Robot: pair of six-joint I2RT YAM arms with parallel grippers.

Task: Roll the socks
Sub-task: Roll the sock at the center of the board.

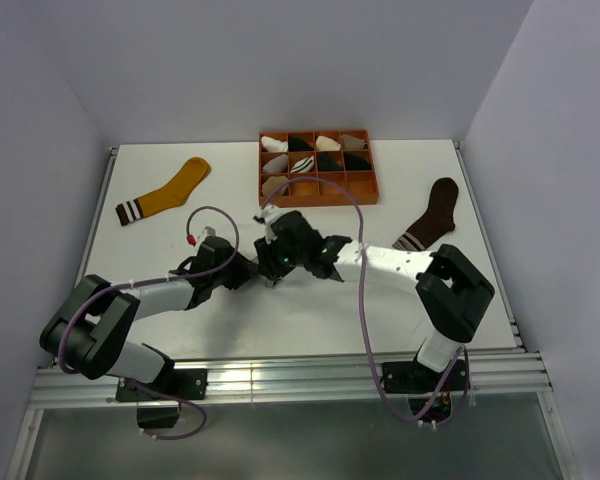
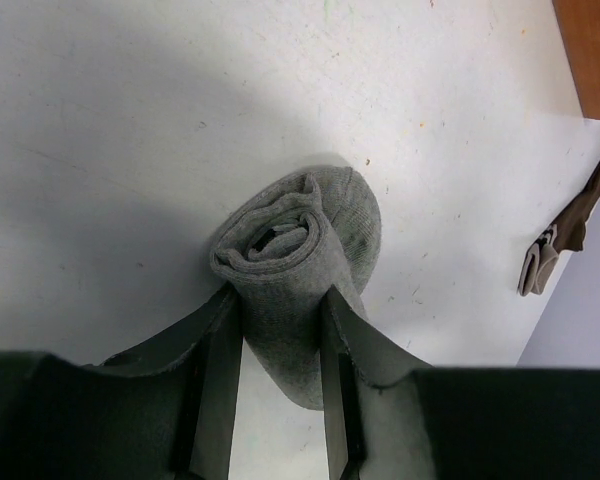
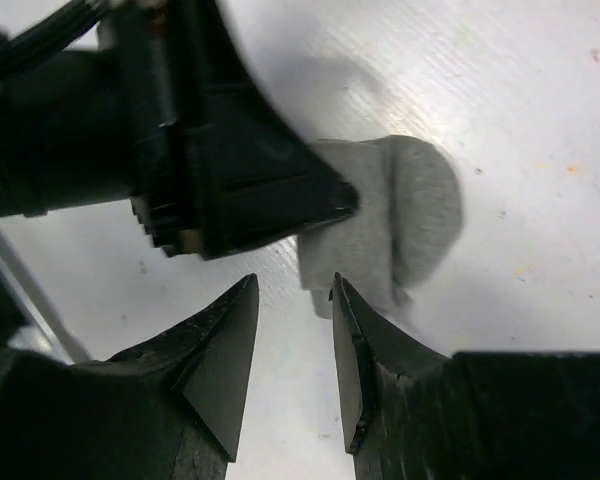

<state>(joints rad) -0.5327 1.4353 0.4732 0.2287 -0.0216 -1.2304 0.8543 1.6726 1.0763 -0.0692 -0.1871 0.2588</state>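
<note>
A grey sock, rolled into a tight bundle, lies on the white table with my left gripper shut on it, one finger pressing each side. In the right wrist view the same grey sock sits just beyond my right gripper. That gripper is open with nothing between its fingers, and its right fingertip is at the roll's edge. In the top view both grippers meet mid-table, left gripper and right gripper, and they hide the grey sock. A mustard-yellow sock lies flat at far left. A dark brown sock lies flat at right.
An orange divided tray with small white, black and beige sock bundles stands at the back centre, just behind the grippers. The enclosure's walls border the table on three sides. The brown sock's cuff shows at the right of the left wrist view.
</note>
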